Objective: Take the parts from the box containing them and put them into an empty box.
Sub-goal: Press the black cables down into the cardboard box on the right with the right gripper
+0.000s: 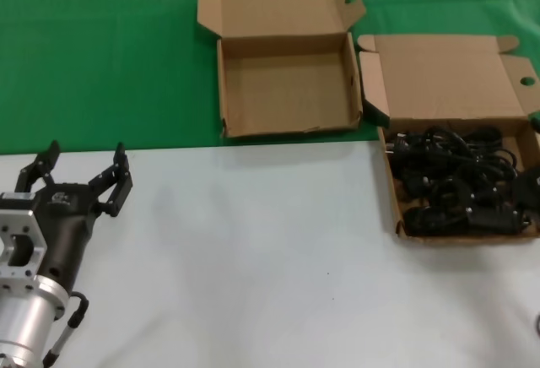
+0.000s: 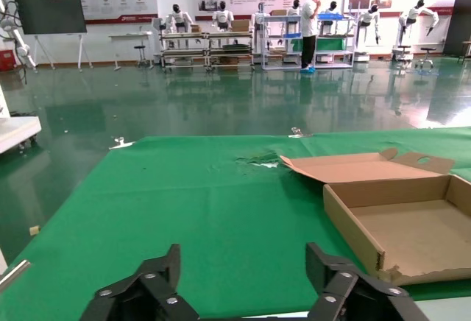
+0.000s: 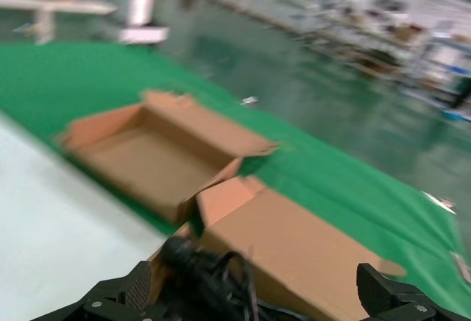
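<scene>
- Head view: black cable parts (image 1: 460, 184) heaped in a wide, low-walled brown cardboard box (image 1: 395, 199) at the right of the white table (image 1: 253, 258), lid folded back onto the green cloth (image 1: 93, 56). Just to its left, apart from it, a squarer, deeper brown cardboard box (image 1: 223, 89) on the cloth, tray bare, lid open. Left gripper (image 1: 83, 171), black, at the near left over the table, fingers spread wide, holding nothing. Right gripper partly in sight at the right edge, over the parts.
- Left wrist view: two black fingertips (image 2: 156, 277) wide apart, nothing between; deeper box (image 2: 353, 229) ahead on the cloth.
- Right wrist view: right gripper (image 3: 257, 299) above the parts (image 3: 210, 277), finger ends far apart, gripping nothing; deeper box (image 3: 158, 188) beyond.
</scene>
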